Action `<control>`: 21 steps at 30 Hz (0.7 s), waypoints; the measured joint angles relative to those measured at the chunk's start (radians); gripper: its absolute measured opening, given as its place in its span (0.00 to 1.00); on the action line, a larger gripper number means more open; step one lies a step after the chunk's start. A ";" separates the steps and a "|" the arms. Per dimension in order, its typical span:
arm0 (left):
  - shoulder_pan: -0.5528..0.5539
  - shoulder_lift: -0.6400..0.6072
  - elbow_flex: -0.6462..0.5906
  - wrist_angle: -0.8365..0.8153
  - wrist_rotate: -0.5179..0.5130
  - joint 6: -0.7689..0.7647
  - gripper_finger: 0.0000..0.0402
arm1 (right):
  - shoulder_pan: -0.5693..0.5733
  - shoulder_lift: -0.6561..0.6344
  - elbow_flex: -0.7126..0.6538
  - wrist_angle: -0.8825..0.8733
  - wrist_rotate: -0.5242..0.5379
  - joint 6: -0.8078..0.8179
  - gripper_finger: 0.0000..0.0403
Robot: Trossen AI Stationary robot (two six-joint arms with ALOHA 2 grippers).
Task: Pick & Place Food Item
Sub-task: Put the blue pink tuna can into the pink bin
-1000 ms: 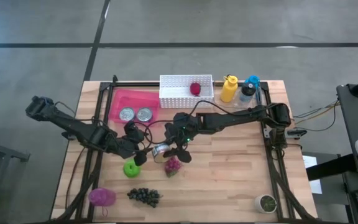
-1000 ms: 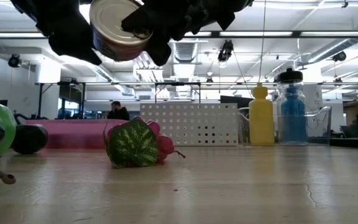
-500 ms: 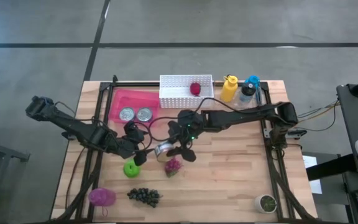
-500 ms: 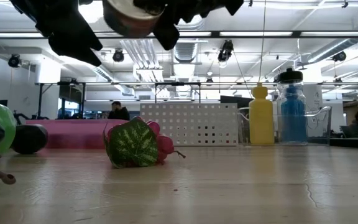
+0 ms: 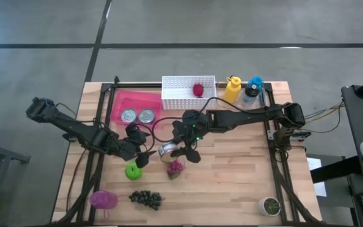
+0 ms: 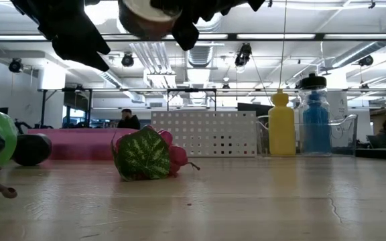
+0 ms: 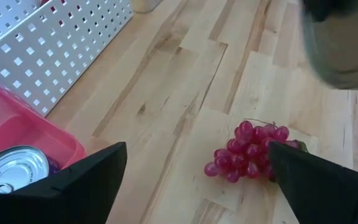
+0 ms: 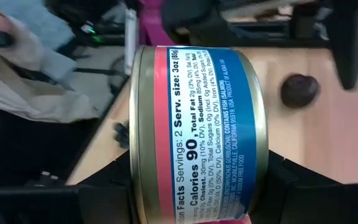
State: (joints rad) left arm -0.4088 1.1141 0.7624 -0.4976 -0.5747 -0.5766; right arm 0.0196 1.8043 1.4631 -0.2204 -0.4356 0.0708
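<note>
We had the can [image 5: 167, 151] clamped between the fingers of the right gripper [image 5: 180, 150], lifted clear of the table [image 5: 244, 183] above its middle, just beyond the red grapes [image 5: 175, 168]. In the right wrist view the can [image 8: 194, 134] filled the frame, lying on its side with its label readable and a dark finger on each flat end. From the low view it hung high, well above the wood.

The left gripper [image 5: 137, 153] sat spread wide and empty, just left of the can and right above the green apple [image 5: 132, 170], its fingers [image 7: 73, 180] framing the red grapes and the corner of the pink tray [image 5: 120, 103].

We judged this to be the carry step: the pick was done and the placing was not. Two cans [image 5: 138, 116] already lay in the pink tray at the far left, so we took that tray as the likely goal. The next move called for bringing the can to the open left gripper and having the left fingers close on it before the right ones let go.
</note>
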 joint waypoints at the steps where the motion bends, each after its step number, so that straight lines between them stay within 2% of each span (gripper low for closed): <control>1: 0.000 0.000 0.000 0.000 0.000 0.000 0.97 | 0.000 0.000 0.000 -0.015 0.018 -0.006 0.45; 8: 0.000 0.000 0.000 0.008 -0.001 -0.009 0.97 | 0.000 0.000 0.000 -0.091 0.177 -0.012 0.45; 15: 0.001 0.000 0.000 0.061 -0.002 -0.041 0.98 | 0.000 0.000 -0.002 -0.087 0.280 -0.005 0.45; 21: 0.001 0.000 0.000 0.176 -0.005 0.029 0.97 | 0.000 0.000 -0.002 -0.059 0.286 -0.004 0.45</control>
State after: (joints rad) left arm -0.4080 1.1141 0.7624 -0.3221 -0.5793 -0.5474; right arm 0.0196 1.8046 1.4616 -0.2794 -0.1501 0.0672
